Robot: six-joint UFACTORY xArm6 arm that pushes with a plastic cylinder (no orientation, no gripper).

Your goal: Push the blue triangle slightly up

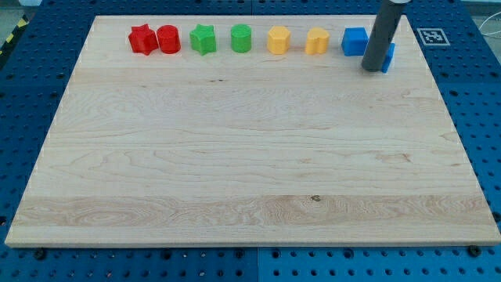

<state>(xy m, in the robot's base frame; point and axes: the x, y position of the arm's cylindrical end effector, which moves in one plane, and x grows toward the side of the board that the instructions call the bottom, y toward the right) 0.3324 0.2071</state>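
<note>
My tip (373, 69) is at the board's top right, at the lower end of the dark rod. It stands right against a blue block (388, 58) that the rod mostly hides; only its right edge shows, so its shape cannot be made out. Another blue block (355, 41), roughly cube-shaped, sits just to the tip's upper left. Both belong to a row along the view's top.
Going left along the row are two yellow blocks (317, 40) (279, 39), a green cylinder-like block (241, 37), a green star (203, 38), a red cylinder (168, 39) and a red star (142, 38). The wooden board (250, 157) lies on a blue pegboard.
</note>
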